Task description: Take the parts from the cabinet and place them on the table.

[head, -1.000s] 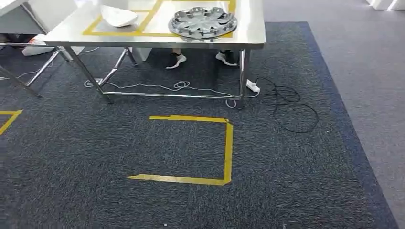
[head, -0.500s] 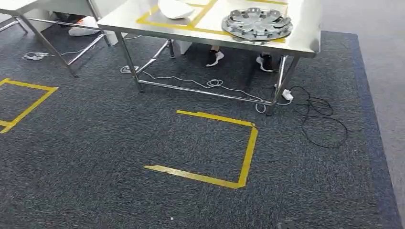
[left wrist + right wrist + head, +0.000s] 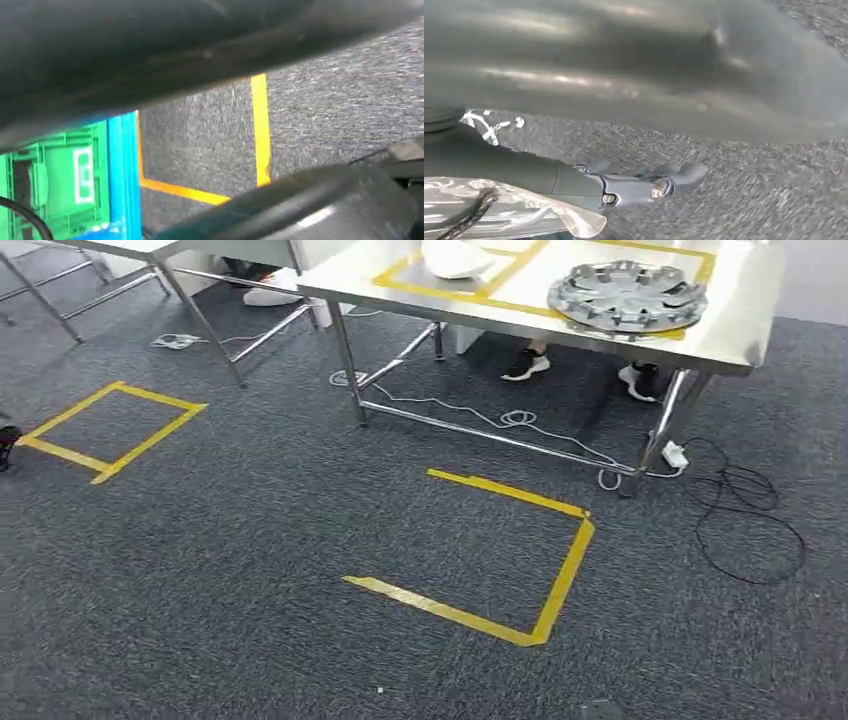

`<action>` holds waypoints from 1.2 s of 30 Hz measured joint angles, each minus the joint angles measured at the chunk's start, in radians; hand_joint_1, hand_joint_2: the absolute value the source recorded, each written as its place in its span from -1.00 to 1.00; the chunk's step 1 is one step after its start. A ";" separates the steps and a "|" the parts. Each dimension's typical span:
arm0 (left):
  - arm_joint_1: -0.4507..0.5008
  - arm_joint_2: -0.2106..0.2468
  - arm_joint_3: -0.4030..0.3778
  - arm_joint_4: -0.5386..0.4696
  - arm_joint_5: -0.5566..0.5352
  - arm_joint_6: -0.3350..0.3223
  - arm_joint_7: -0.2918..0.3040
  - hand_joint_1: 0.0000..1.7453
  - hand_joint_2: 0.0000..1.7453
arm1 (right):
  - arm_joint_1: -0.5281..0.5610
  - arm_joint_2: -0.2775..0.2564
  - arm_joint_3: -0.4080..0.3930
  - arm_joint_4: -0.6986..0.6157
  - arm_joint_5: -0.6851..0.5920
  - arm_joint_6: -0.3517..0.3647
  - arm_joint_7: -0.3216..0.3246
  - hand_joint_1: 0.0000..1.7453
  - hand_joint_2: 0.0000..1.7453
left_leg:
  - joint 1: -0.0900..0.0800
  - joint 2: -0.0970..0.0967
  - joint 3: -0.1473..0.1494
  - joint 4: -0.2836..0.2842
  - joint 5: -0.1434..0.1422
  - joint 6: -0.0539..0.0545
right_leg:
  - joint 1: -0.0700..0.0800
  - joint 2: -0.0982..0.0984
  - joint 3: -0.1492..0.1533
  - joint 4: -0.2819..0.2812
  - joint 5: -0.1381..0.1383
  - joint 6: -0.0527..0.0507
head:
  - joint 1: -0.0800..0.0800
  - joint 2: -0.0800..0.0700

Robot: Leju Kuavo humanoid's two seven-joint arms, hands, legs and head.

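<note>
A silver wheel cover point(image 3: 628, 295) lies on the steel table point(image 3: 735, 335) at the back right, inside a yellow taped frame. A white curved part point(image 3: 455, 257) lies on the same table, to the left of the cover. My right hand point(image 3: 649, 186) hangs over the dark carpet with its fingers stretched out and nothing in them. In the left wrist view a dark grey rounded shape point(image 3: 325, 200) may be my left hand; its fingers are hidden. A blue and green plastic frame point(image 3: 65, 180) stands beside the carpet in that view.
A person's shoes point(image 3: 527, 364) stand under the table. A white power strip point(image 3: 674, 454) and a loose black cable point(image 3: 745, 520) lie by the table's right leg. Yellow tape marks an open square point(image 3: 560, 570) in front of it and another point(image 3: 110, 430) at the left.
The camera has swung to the left: the table and the taped square have slid right in the picture, and a second taped square has come in at the left.
</note>
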State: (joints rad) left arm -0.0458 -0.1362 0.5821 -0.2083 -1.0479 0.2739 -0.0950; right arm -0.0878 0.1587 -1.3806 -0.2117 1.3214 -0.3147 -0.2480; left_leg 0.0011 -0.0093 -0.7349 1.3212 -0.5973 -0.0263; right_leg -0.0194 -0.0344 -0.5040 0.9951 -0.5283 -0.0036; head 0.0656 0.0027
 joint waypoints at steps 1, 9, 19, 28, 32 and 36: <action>0.002 0.000 0.003 0.000 0.000 0.000 0.000 -1.00 -1.00 | -0.001 0.000 0.000 0.000 0.001 0.000 0.000 -1.00 -1.00 | 0.005 0.002 -0.001 0.005 0.010 -0.003 | 0.000 -0.014 0.001 0.000 -0.001 0.000 | 0.000 0.000; 0.002 0.005 0.015 0.000 -0.002 0.000 -0.002 -1.00 -1.00 | -0.011 0.003 0.010 0.000 0.009 -0.014 0.002 -1.00 -1.00 | -0.008 0.050 0.162 -0.307 0.122 0.029 | 0.007 -0.094 0.028 -0.008 -0.020 0.038 | 0.000 0.000; 0.000 0.001 0.016 0.000 -0.009 -0.001 0.000 -1.00 -1.00 | -0.005 0.004 0.024 0.000 0.016 -0.014 0.006 -1.00 -1.00 | -0.008 -0.077 0.173 -0.320 0.133 0.058 | 0.001 0.048 -0.082 0.139 -0.023 0.039 | 0.008 0.000; -0.002 -0.022 0.016 0.000 -0.029 0.018 0.009 -1.00 -1.00 | 0.000 -0.009 0.025 0.000 0.000 0.006 0.007 -1.00 -1.00 | -0.002 -0.024 0.101 -0.199 0.066 0.009 | -0.004 0.056 -0.002 -0.013 0.017 0.006 | -0.002 0.000; -0.003 -0.031 0.016 0.000 -0.032 0.019 0.014 -1.00 -1.00 | 0.004 -0.012 0.024 0.000 -0.001 0.005 0.013 -1.00 -1.00 | 0.014 0.004 0.011 -0.016 0.021 -0.009 | -0.002 -0.012 0.008 -0.012 0.005 0.006 | -0.002 0.000; -0.003 -0.035 0.016 0.000 -0.037 0.019 0.016 -1.00 -1.00 | 0.003 -0.015 0.024 -0.001 -0.001 0.004 0.013 -1.00 -1.00 | 0.007 0.096 0.163 -0.303 0.133 -0.005 | 0.002 -0.053 0.023 -0.013 -0.014 0.027 | -0.003 0.000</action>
State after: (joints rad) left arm -0.0493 -0.1713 0.5982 -0.2083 -1.0845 0.2934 -0.0786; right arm -0.0853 0.1438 -1.3561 -0.2129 1.3207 -0.3105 -0.2350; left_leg 0.0086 0.0863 -0.5716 1.0184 -0.4641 -0.0316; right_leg -0.0176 -0.0876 -0.4809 0.9824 -0.5428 0.0229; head 0.0629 0.0027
